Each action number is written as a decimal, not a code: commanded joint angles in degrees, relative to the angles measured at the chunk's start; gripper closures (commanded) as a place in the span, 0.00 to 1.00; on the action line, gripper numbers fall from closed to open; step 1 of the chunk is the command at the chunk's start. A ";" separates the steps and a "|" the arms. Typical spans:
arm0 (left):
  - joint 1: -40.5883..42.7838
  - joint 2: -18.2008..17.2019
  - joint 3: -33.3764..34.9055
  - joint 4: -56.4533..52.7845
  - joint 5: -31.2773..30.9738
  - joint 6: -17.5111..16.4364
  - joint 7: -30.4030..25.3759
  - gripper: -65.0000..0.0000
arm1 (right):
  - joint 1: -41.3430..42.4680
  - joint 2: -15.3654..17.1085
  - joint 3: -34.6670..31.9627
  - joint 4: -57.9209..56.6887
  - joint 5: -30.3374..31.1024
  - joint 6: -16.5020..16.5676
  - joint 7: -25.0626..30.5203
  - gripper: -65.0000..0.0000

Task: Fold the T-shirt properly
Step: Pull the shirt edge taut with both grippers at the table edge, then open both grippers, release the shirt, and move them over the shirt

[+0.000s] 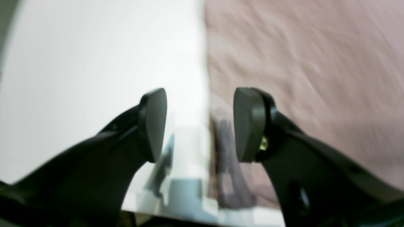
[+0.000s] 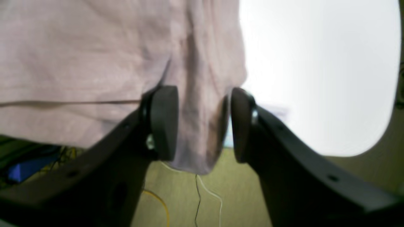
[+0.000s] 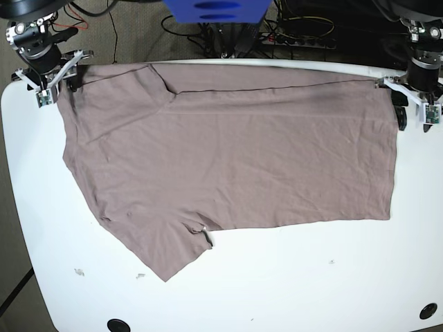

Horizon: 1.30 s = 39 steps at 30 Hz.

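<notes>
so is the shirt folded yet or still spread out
Folded once: the T-shirt lies doubled lengthwise on the table, one sleeve sticking out.

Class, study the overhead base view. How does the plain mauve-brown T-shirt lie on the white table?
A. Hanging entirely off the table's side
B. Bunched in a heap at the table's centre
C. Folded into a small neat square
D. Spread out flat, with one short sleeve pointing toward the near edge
D: the plain mauve-brown T-shirt is spread flat across the white table, its short sleeve reaching toward the near edge.
</notes>
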 commanded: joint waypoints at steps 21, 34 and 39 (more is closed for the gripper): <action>-15.35 -0.79 -4.98 0.61 1.92 -0.29 14.93 0.45 | 12.92 0.65 -2.29 3.20 -1.04 -0.14 -4.89 0.60; -24.31 -1.13 -1.16 -4.56 2.58 -0.18 14.59 0.45 | 32.00 0.94 -13.55 0.38 -8.75 -0.14 -14.96 0.59; -27.29 -1.11 0.15 -6.27 2.65 -0.21 13.96 0.45 | 36.92 0.91 -17.12 -3.03 -10.59 -0.14 -15.30 0.58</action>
